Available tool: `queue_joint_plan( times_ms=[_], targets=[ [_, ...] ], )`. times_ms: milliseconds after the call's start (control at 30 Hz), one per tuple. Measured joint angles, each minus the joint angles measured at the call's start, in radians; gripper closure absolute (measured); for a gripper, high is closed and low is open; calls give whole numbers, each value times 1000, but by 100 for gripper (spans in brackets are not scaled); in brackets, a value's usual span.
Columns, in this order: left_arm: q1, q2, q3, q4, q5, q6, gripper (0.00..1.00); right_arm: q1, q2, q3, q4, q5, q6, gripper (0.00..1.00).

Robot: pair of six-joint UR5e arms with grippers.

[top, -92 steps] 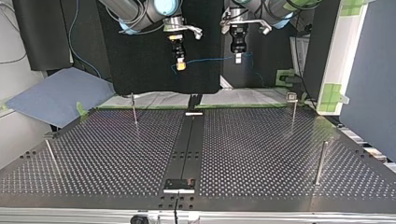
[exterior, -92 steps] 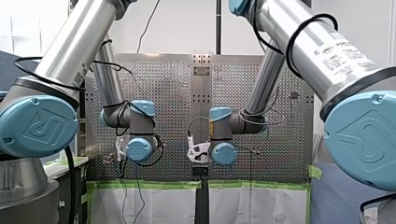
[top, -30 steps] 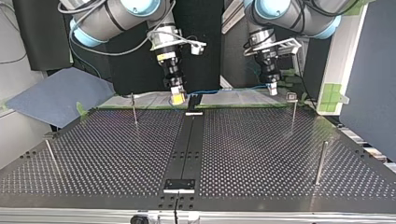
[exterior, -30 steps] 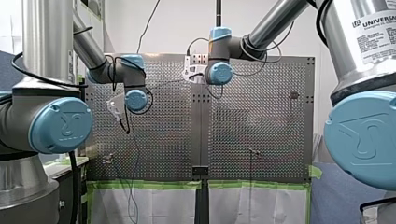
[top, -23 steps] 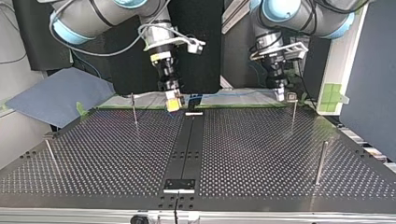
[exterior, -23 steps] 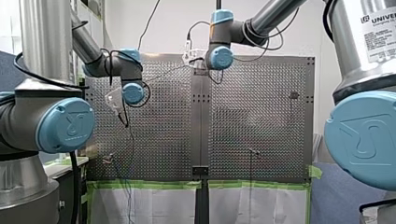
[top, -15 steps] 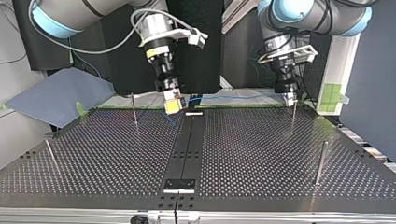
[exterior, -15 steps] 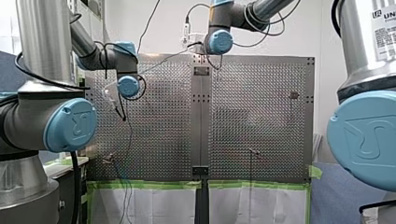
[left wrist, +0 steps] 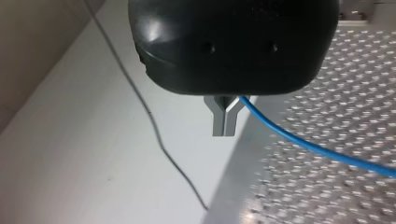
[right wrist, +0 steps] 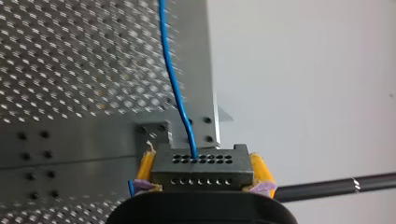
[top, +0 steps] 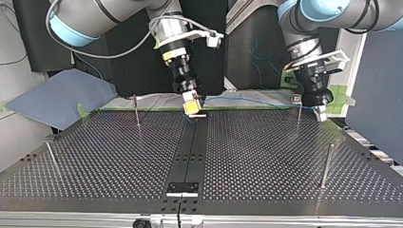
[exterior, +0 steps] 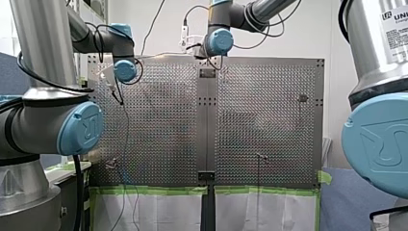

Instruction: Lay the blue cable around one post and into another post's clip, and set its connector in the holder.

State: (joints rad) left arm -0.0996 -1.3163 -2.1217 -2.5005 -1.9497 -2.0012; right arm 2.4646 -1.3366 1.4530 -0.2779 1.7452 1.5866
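My right gripper (right wrist: 203, 173) has its yellow pads (right wrist: 261, 173) shut on the grey connector (right wrist: 201, 161). The blue cable (right wrist: 173, 84) leaves the connector's face. In the top view this gripper (top: 192, 108) shows just above the white holder (top: 197, 115) at the far end of the black centre strip. From there the cable (top: 256, 101) runs taut to my left gripper (top: 320, 113). That gripper is beside the clip-topped post (top: 298, 111), on its right. The left wrist view shows metal fingers (left wrist: 225, 120) shut on the cable (left wrist: 299, 142).
Plain posts stand at the top view's left and near right (top: 325, 165), and a block-topped one near left. A second holder plate (top: 182, 188) sits at the strip's near end. A blue sheet (top: 57, 97) lies off the table's far left corner.
Both arms have moved up high over the table. The right gripper carried the connector over the holder; the left pulled the cable past the clip post, to the top view's right.
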Motion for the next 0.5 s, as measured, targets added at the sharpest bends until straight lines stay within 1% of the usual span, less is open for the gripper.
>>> queue_joint_plan(
  times_ms=[267, 367, 500],
  targets=[
    [20, 67, 71, -71, 0, 7, 100, 31, 67, -43, -7, 1, 0, 98],
    [31, 77, 104, -105, 3, 0, 100, 36, 84, -72, -4, -3, 0, 98],
    [47, 67, 144, -144, 26, -4, 100, 36, 93, -107, 5, -7, 1, 98]
  ],
)
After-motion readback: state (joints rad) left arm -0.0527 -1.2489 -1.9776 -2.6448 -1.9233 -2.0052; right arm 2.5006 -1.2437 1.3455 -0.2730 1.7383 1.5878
